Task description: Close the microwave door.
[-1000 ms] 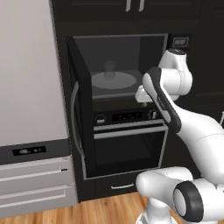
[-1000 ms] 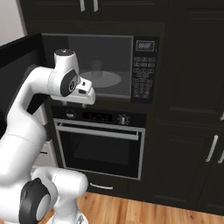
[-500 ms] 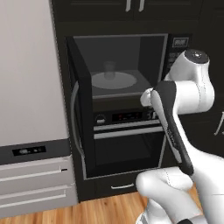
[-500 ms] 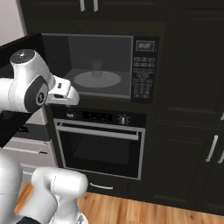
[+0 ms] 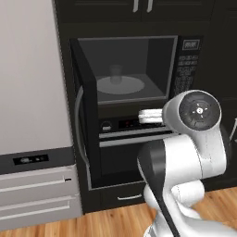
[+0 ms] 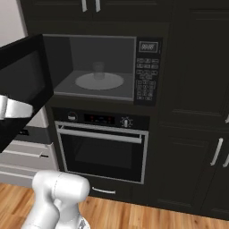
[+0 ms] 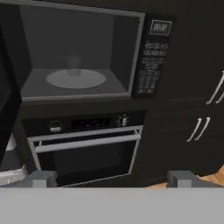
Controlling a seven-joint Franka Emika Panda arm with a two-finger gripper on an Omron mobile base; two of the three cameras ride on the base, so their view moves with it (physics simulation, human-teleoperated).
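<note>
Standing wide open, the wide black microwave door with dark glass window (image 5: 86, 115) is sitting left of centre in the left base view, edge-on, its curved grey vertical handle (image 5: 78, 122) on the outer face pointing at the frame's left. In the right base view the same door (image 6: 24, 85) is filling the left edge, handle (image 6: 13, 108) out of sight. The black built-in microwave with grey interior (image 6: 100, 67) is occupying the upper centre there, round glass turntable (image 6: 99, 81) exposed, button keypad (image 6: 146, 82) to its right.

The gripper (image 7: 111, 179) is showing two small grey tips at the bottom of the hand view, set well apart, so it is reading as open and holding nothing. It is facing the open cavity (image 7: 76, 57) and the oven with horizontal silver bar handle (image 7: 87, 142) below, not touching the door.

Judgement: arm is likely staging back so it can get round to the door's outer face; door is hinged at the cavity's left, so a push on the outer panel is what closing is calling for. Task barely begun.
</note>
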